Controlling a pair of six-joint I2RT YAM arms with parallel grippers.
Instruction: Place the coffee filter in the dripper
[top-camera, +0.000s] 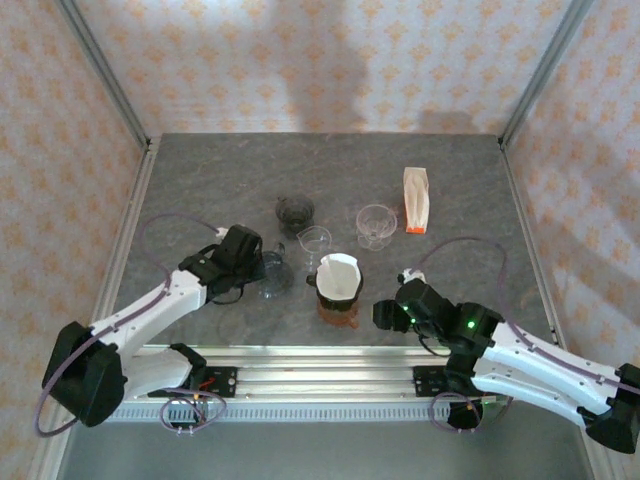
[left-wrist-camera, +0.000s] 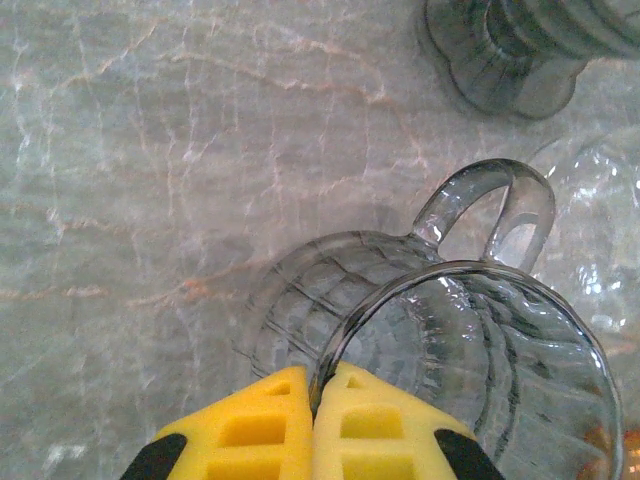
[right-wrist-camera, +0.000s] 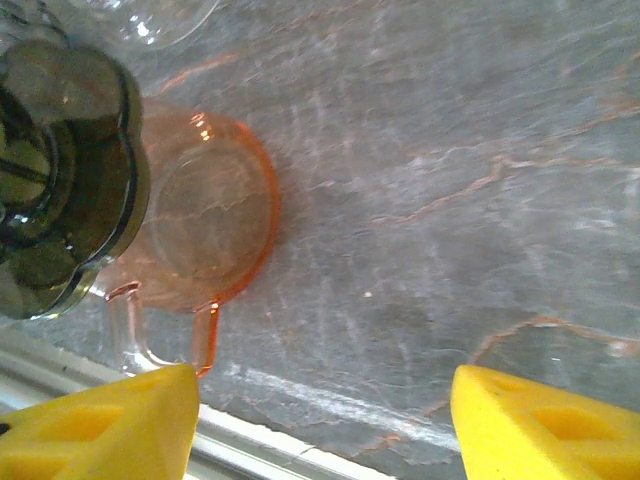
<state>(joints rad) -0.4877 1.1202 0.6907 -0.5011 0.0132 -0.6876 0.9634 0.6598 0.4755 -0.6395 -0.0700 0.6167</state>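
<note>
One white coffee filter, seated open in the dark scalloped dripper on top of the pink cup. Just left of the pink cup, gripping a clear ribbed glass mug with the left gripper: jaws pressed together on the rim, one pad inside the glass wall and one outside. Just right of the pink cup, hanging over bare grey surface with the right gripper, jaws spread wide, nothing between them, near the cup's handle. Beyond the pink cup, standing apart: dark glass, small beaker, clear cup, and farthest right a white packet.
</note>
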